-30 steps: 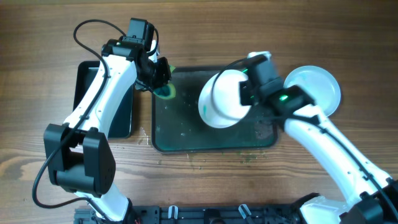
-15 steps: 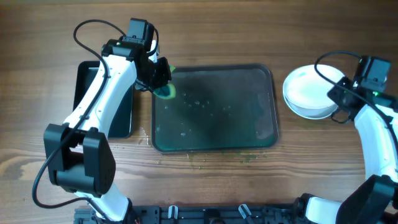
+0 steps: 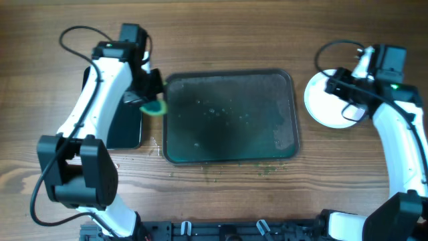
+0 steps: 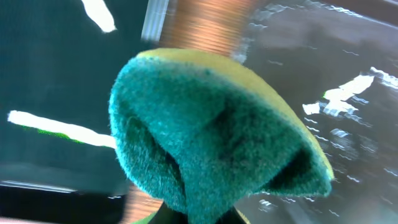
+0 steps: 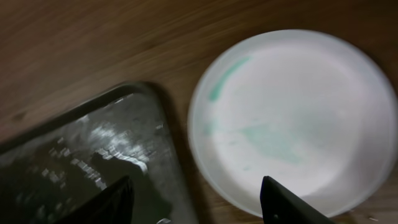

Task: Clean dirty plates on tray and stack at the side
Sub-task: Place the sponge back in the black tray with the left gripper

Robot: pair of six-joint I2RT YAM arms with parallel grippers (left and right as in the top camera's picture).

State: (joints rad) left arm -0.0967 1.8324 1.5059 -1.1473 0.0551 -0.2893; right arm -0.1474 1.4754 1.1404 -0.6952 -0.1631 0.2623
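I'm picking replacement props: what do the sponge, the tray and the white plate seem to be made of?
Sponge: soft yellow foam under a fuzzy, matte green scouring layer. Tray: dark and glossy, with bright glints; plastic or coated metal, cannot tell which. White plate: smooth, faint sheen, green smears; plastic or ceramic, the look leaves it open.

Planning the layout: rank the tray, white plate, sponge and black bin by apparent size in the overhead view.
1. tray, clearly largest.
2-3. black bin and white plate: they look similar and both are partly hidden, so they are left unranked.
4. sponge, smallest.
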